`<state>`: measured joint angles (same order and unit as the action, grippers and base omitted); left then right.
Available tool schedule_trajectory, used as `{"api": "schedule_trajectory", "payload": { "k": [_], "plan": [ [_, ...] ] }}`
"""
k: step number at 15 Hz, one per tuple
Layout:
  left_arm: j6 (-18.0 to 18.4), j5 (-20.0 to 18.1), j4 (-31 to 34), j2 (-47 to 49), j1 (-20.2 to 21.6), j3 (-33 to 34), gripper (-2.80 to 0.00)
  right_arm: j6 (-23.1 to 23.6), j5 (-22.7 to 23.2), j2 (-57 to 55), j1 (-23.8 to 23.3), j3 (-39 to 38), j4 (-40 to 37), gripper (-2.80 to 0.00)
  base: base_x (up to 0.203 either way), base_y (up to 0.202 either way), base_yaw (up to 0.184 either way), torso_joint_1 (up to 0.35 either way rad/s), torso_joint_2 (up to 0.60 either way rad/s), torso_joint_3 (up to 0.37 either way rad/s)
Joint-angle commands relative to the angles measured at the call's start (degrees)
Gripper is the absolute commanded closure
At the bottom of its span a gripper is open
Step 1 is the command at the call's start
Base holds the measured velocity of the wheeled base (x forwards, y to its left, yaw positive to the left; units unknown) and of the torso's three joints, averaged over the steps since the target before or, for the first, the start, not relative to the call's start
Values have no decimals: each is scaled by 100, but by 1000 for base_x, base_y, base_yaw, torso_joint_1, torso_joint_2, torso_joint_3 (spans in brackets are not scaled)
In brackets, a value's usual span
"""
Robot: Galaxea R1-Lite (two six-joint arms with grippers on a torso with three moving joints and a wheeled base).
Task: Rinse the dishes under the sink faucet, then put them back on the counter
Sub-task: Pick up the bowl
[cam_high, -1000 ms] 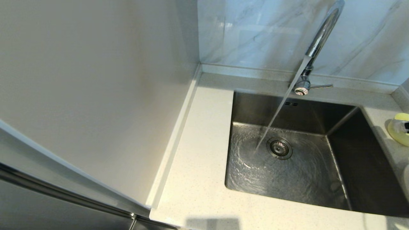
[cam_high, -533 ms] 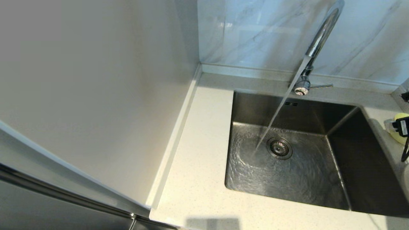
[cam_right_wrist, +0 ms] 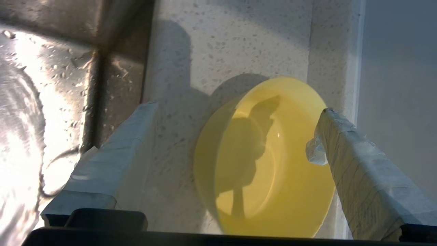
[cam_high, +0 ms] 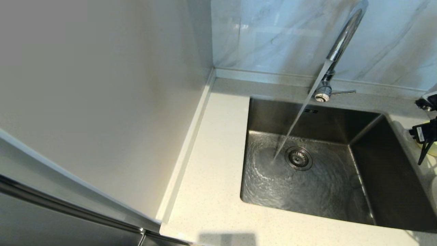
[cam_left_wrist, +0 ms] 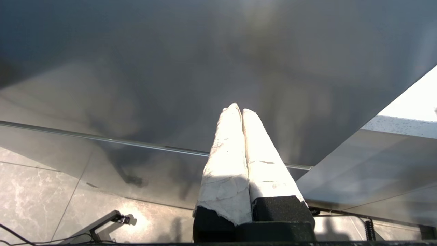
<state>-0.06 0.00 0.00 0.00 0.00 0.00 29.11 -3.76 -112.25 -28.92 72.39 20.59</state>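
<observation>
The small pale-yellow bowl (cam_right_wrist: 269, 164) stands upright on the off-white counter (cam_high: 211, 171), to the right of the sink and close to the raised back edge. My right gripper (cam_right_wrist: 237, 109) hangs over it, open, one taped finger (cam_right_wrist: 112, 153) on the sink side and the other (cam_right_wrist: 358, 164) beyond the far rim, neither touching. In the head view the right gripper (cam_high: 425, 132) covers most of the bowl (cam_high: 433, 149) at the right border. The chrome faucet (cam_high: 341, 37) runs a stream into the basin. My left gripper (cam_left_wrist: 239, 109) is shut and empty, parked raised. Chopsticks are out of view.
The steel sink (cam_high: 266, 116) has rippling water around the round drain strainer (cam_high: 298, 158). The faucet's side lever (cam_high: 343, 92) points right. A pale rounded edge, perhaps the plate (cam_high: 434, 191), shows at the right border. A tall cabinet wall (cam_high: 102, 102) bounds the counter on the left.
My right gripper has come into the head view from the right border and moved toward the back, now covering most of the yellow bowl. Water keeps running.
</observation>
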Motion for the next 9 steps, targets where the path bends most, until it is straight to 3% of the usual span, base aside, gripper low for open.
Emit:
{"api": "schedule_trajectory", "payload": {
  "k": [1,4,5,6,9],
  "plan": [
    [-3,0,0,0,0,0,0,16,-26,-160,0,169,-1,-280,0,0,0,0,0,0],
    [1,0,0,7,0,0,0,7,-46,-184,-9,223,-55,-280,0,0,0,0,0,0],
    [5,0,0,0,0,0,0,0,-46,-184,-9,197,-51,-227,0,0,0,0,0,0],
    [2,0,0,0,0,0,0,-14,-46,-192,-9,188,-55,0,0,0,0,0,0,0],
    [-3,0,0,0,0,0,0,-63,-46,-210,-18,154,-46,0,0,0,0,0,0,0]
  ]
}}
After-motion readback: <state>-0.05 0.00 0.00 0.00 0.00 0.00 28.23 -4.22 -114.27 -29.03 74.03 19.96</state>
